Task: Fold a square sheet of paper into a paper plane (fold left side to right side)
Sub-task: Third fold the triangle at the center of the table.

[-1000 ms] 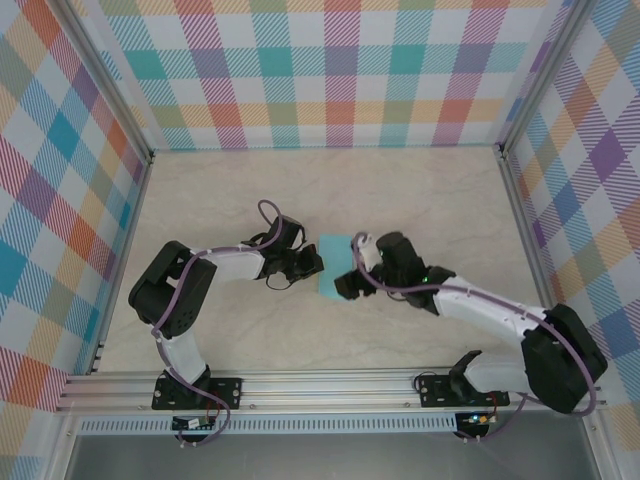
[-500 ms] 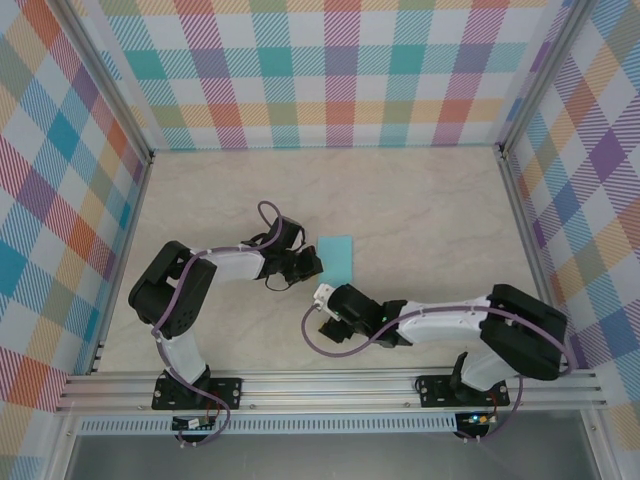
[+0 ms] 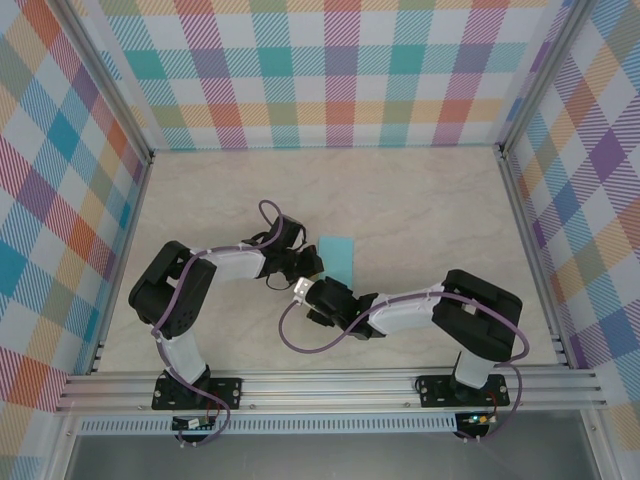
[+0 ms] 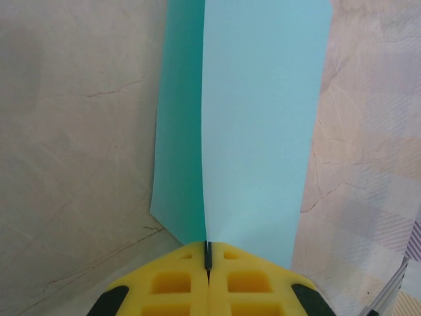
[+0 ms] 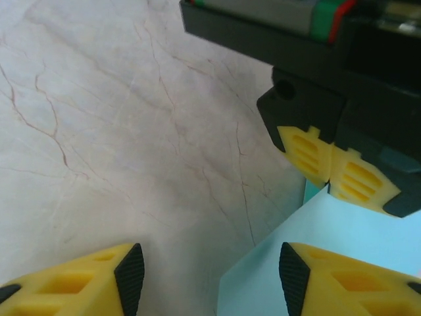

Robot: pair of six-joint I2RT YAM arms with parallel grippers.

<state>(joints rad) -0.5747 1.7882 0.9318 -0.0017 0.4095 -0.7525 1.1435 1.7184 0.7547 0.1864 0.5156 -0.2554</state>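
Pinching paper edge w/ L jaws; R jaws apart.

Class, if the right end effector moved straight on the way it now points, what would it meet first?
Most likely the bare tabletop beside the corner of the paper; the left end effector sits off to one side. Depth is unclear.

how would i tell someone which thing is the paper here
On the pale marbled table between checked walls, look near its middle. The paper lies there as a narrow upright rectangle, its near edge pinched in the left gripper. It is plain turquoise, while its neighbours are marbled, checked or black and yellow.
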